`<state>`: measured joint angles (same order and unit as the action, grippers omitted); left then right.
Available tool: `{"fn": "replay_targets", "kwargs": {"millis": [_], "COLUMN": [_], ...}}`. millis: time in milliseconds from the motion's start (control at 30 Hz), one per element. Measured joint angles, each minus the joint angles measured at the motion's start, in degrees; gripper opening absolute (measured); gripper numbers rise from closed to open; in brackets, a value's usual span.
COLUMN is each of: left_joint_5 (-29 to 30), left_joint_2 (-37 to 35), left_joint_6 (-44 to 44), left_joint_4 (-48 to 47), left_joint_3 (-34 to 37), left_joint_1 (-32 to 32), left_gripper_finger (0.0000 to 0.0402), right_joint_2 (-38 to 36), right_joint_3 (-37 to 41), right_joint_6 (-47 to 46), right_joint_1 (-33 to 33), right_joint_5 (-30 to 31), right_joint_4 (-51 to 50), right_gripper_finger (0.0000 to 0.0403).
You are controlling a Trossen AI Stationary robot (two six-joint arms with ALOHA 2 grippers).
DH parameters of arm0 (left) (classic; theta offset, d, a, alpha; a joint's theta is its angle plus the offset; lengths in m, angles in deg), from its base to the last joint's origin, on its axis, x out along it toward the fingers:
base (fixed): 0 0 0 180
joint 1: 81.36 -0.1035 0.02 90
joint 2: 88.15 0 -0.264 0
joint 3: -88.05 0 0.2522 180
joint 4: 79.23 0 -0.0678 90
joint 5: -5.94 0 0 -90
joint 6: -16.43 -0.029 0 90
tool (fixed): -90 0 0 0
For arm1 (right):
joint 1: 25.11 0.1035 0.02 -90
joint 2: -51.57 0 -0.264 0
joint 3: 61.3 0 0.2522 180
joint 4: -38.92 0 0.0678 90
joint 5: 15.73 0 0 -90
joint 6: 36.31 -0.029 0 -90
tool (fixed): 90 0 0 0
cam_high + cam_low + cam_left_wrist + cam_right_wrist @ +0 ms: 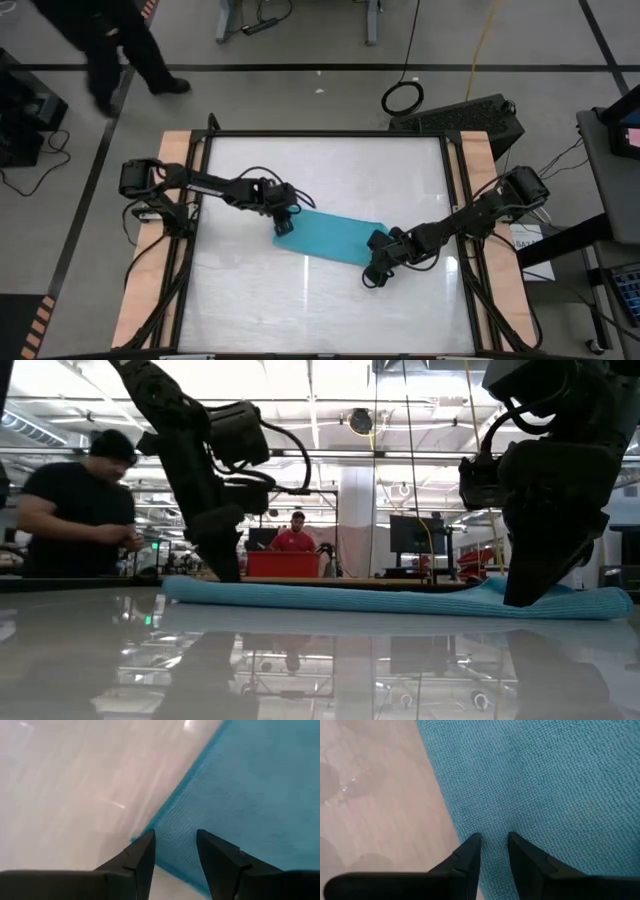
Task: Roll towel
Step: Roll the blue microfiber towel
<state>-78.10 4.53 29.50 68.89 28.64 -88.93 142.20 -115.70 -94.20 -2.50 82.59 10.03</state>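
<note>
Towel (pixel 330 235) flat, both end effectors at opposite ends

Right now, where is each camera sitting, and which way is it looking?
High view: above the table, looking straight down; shows both arms, the left gripper and right gripper at opposite ends of the towel.
Low view: at table height, looking level across into the room; shows both arms from the side and people behind.
Left wrist view: on the left arm, looking past its fingers at a towel corner.
Right wrist view: on the right arm, looking past its fingers at a towel edge.
All four share the towel.
</note>
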Motion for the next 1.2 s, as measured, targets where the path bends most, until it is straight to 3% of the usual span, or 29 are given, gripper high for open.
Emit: {"fn": "replay_targets", "kwargs": {"millis": [233,433,700,867,1000,1200], "left_joint_5": [2.7,-4.3,-5.8,-7.9,-7.9,-10.4], "left_joint_2": [0.0,-1.2,-4.0,-3.0,-0.4,5.4], "left_joint_6": [1.3,3.2,4.4,0.2,-0.1,2.0], "left_joint_4": [-2.6,-3.2,1.6,12.0,14.7,14.8], "left_joint_3": [0.0,-1.0,-6.2,-6.4,-6.3,-6.3], "left_joint_1": [-2.9,-3.6,1.3,7.0,9.2,9.8], "left_gripper_finger": [0.0152,0.0152,0.0152,0.0152,0.0152,0.0152], "right_joint_2": [0.0,-0.6,-8.0,-14.5,-17.3,-16.2], "right_joint_3": [0.0,0.1,0.1,0.0,0.0,0.0], "right_joint_6": [-0.4,-0.3,3.2,1.5,-2.9,1.6], "right_joint_1": [0.0,0.0,-0.3,-0.8,-1.9,-4.7], "right_joint_5": [0.0,0.1,4.0,10.1,12.7,10.7], "right_joint_4": [0.1,0.0,-1.5,-12.7,-21.3,-16.5], "right_gripper_finger": [0.0093,0.0093,0.0093,0.0093,0.0093,0.0093]}}
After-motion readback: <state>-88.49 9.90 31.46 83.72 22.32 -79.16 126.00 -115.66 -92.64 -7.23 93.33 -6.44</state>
